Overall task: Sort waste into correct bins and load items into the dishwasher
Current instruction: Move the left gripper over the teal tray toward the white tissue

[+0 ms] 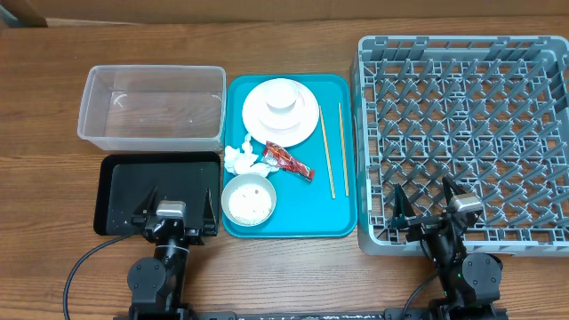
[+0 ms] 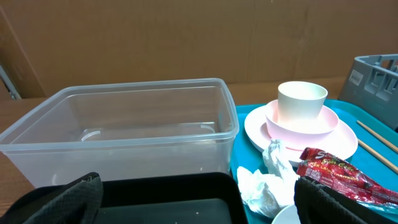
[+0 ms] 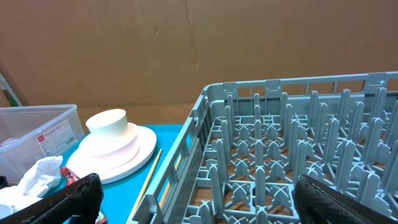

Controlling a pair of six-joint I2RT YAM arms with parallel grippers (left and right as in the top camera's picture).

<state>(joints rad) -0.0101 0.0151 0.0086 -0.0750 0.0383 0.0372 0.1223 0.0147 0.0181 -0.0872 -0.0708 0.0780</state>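
Note:
On the teal tray [image 1: 342, 213], a white cup [image 1: 283, 92] sits in a pink bowl [image 2: 305, 121] on a white plate [image 1: 302, 124]. A crumpled tissue [image 1: 240, 158], a red wrapper [image 1: 289, 160] and a grey bowl [image 1: 248, 200] holding rice lie in front. Two chopsticks [image 1: 327, 151] lie on the tray's right side. The clear tub [image 1: 151, 107] and black tray [image 1: 124, 191] are at the left, and the grey dish rack [image 1: 462, 133] at the right. My left gripper [image 1: 178, 203] is open over the black tray. My right gripper [image 1: 424, 200] is open over the rack's front-left corner.
The tub and the black tray [image 2: 168, 202] hold nothing visible. The rack [image 3: 298, 143] has rows of upright pegs and no dishes. A brown cardboard wall stands behind the table. Bare wooden tabletop [image 1: 284, 267] lies in front of the trays.

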